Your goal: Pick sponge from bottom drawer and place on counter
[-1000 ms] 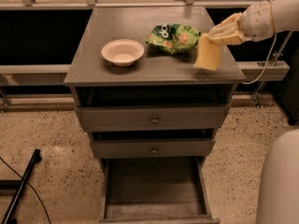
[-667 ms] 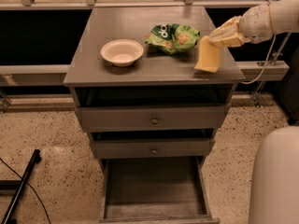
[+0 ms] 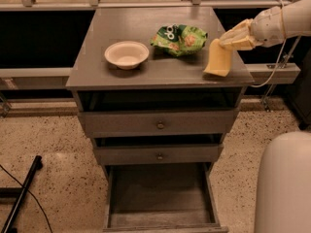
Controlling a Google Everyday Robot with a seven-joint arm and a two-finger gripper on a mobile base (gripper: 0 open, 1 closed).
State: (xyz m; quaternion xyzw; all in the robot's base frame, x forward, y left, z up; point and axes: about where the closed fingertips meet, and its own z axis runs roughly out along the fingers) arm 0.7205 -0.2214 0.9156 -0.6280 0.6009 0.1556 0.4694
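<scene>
**Sponge on edge at the counter's right front corner**

The cream-coloured fingers (image 3: 239, 35) of the two-finger gripper (image 3: 232, 39), in the upper right of the frame, are opening at the top end of the pale-yellow rectangular foam sponge (image 3: 218, 60). The sponge stands tilted, its lower edge touching the flat grey wooden counter (image 3: 146, 35) close to the right front corner. It probably could not stand at that lean alone, so the gripper looks to be what props it. The white arm (image 3: 284, 19) reaches in from the right edge, which may explain why the sponge sits on that side.

To the left of the sponge, apart from it, lies a crumpled green snack bag (image 3: 179, 39), and further left a round white bowl (image 3: 126, 55). Setting down at the right corner keeps the sponge clear of both.

Below, the deep grey bottom drawer (image 3: 160, 195) is pulled out in the lower centre of the frame, its floor showing nothing inside.

Count: one sponge, one bag, one bowl, one gripper, three grey drawers. The two shallower upper drawers (image 3: 159, 116) are partly out, each with one round brass knob (image 3: 160, 125).
</scene>
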